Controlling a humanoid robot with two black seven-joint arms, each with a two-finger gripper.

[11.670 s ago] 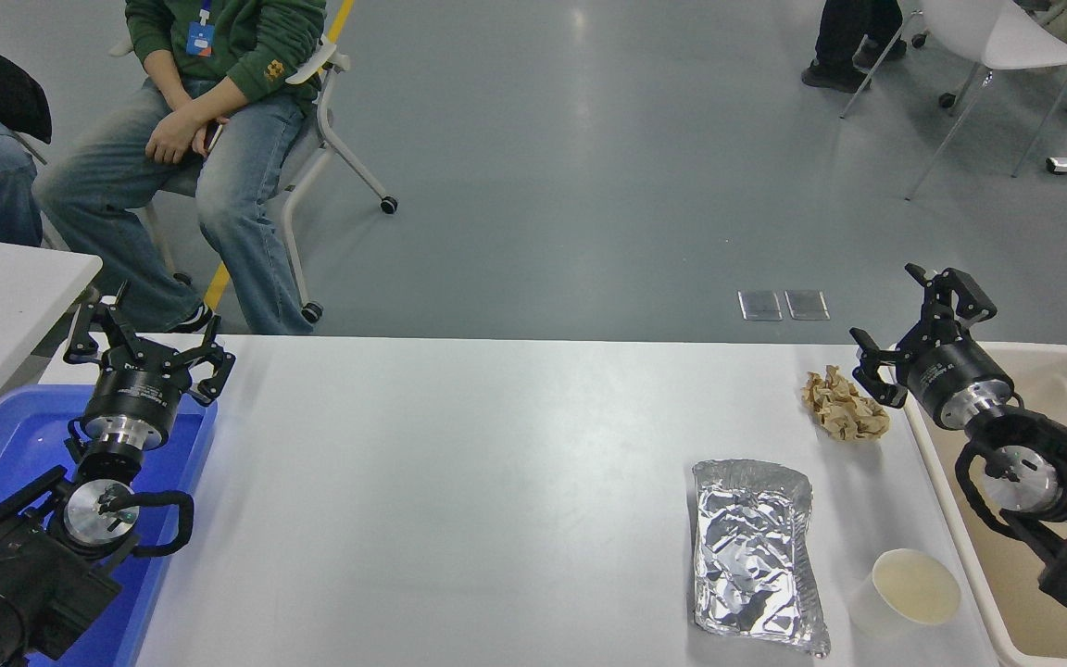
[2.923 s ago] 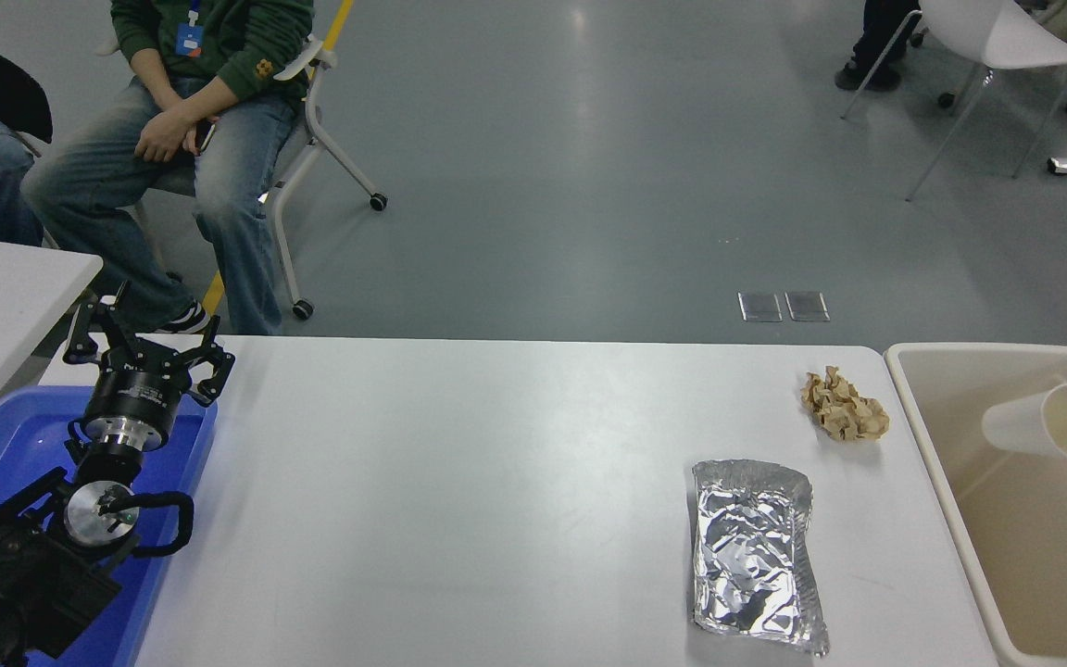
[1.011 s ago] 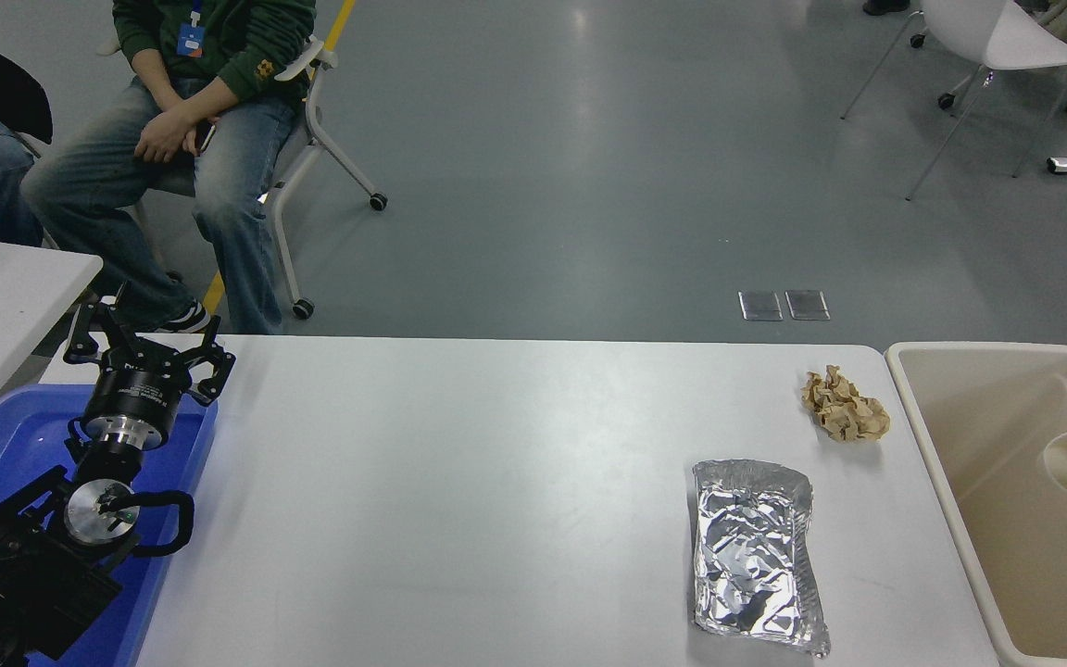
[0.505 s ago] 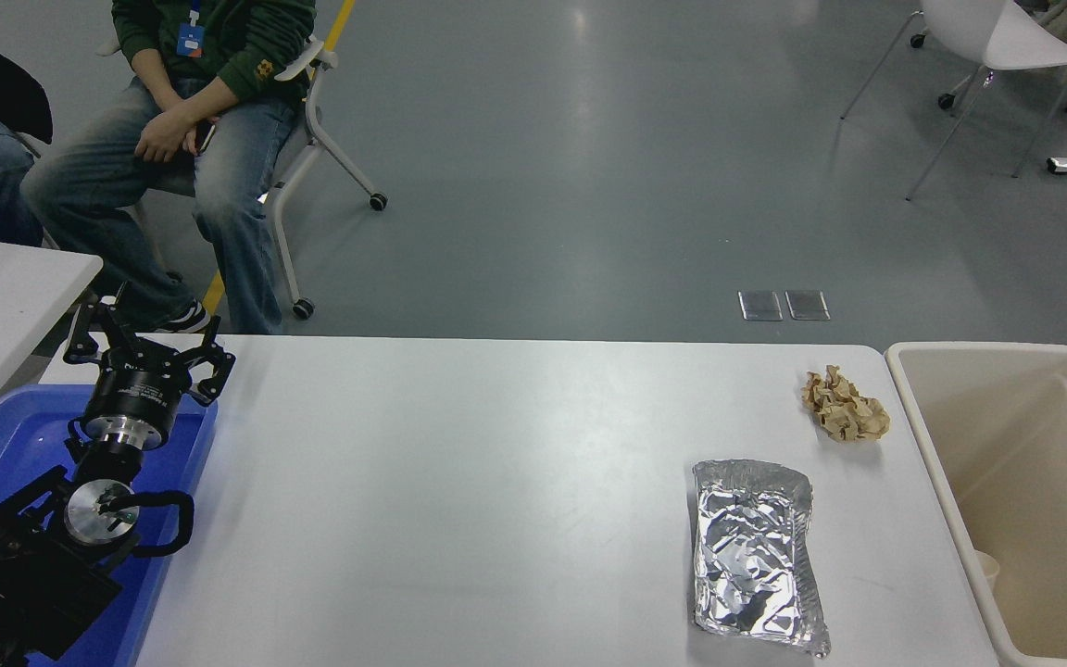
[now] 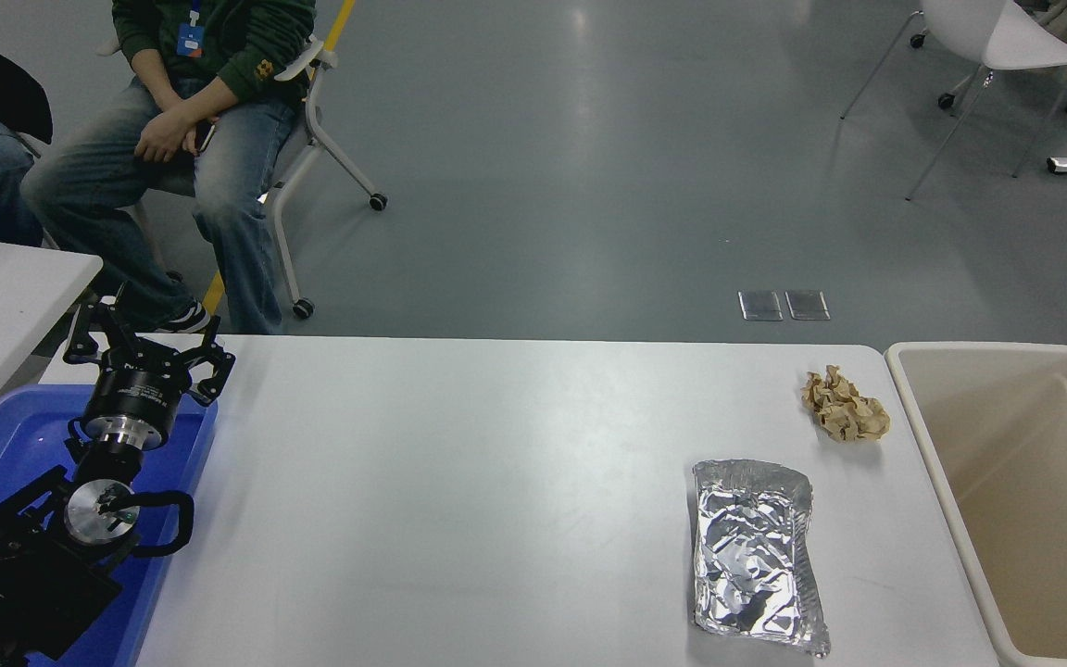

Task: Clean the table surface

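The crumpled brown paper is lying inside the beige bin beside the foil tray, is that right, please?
Not quite: the head view shows the crumpled brown paper lying on the table, beyond the foil tray, outside the beige bin.

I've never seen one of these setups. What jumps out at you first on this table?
The crinkled foil tray shines brightest, lying on the near right of the white table surface. Just beyond it, near the far right corner, sits a crumpled brown paper ball, beside a big beige bin off the table's right end. At the lower left, the left gripper spreads its black fingers above a blue tray.
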